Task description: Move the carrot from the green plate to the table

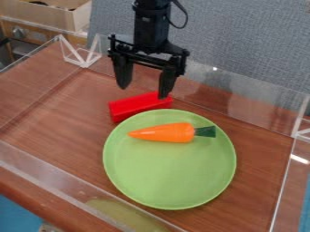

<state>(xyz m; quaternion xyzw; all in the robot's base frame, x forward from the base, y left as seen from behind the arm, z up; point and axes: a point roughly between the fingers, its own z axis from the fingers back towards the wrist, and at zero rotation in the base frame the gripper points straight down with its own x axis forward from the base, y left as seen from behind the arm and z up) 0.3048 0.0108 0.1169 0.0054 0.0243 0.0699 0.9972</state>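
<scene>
Carrot on green plate, fingers wide above red block.

Carrot (164, 133) lies on the plate's (169, 177) far part, stub top (dark green) pointing right. Fingers (125, 74) spread wide, holding nothing. Red block (140, 107) rests on the counter (72, 113), just beyond the plate's far-left rim.

A small orange toy carrot (162, 133), capped by a dark green stub, lies on its side on the upper part of a green plate (169, 174), its tapered tip pointing to the left of the view and its stub to the right, near the rim. The plate, round, flat, plain and glossy in light green, rests face up on the table (63, 113), its lower half bare. The table, a reddish-brown, glossy wood-grain surface, extends around the plate and is bordered by clear walls.
</scene>
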